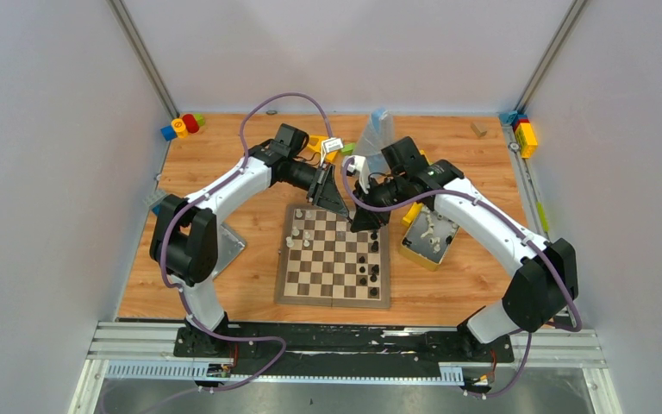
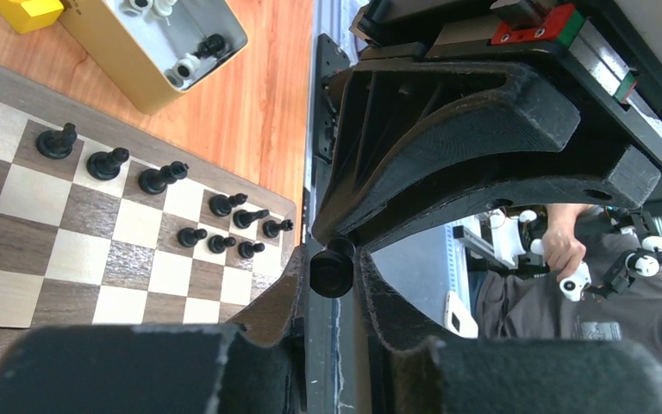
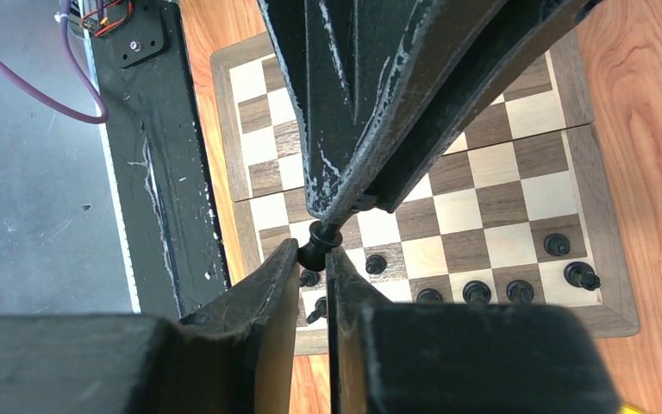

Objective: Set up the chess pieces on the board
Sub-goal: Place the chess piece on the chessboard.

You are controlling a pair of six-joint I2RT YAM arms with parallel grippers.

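1. The step in hand looks like a mid-air hand-over. One black chess piece (image 3: 314, 248) sits between the tips of both grippers, raised above the board (image 3: 501, 205).
2. The right gripper (image 3: 314, 263) is nearly pressed together and pinches the piece low on its body. The left gripper (image 2: 334, 278) meets it tip to tip, its fingers (image 2: 286, 289) narrow and lying against either side of the same piece, so both appear to grip it.
3. Under the right gripper lies the board's far edge. Off to that gripper's right a row of black pieces (image 3: 475, 291) stands along the border. Beyond the left gripper's tips, to its left, more black pieces (image 2: 107, 163) stand in two rows, and past them is an open tin box (image 2: 112, 67) holding spare figures.
4. Next, I judge, one gripper must let go cleanly without twisting the piece, and the other must carry it down upright onto a free square. Which gripper gives and which takes I cannot tell.
5. The piece is small, glossy and rounded with a collar, so it is likely to slip. The fingers are matte black, rough-layered and scuffed. The board is smooth veneered wood in brown and cream checks, and the box is metal with yellowish sides.
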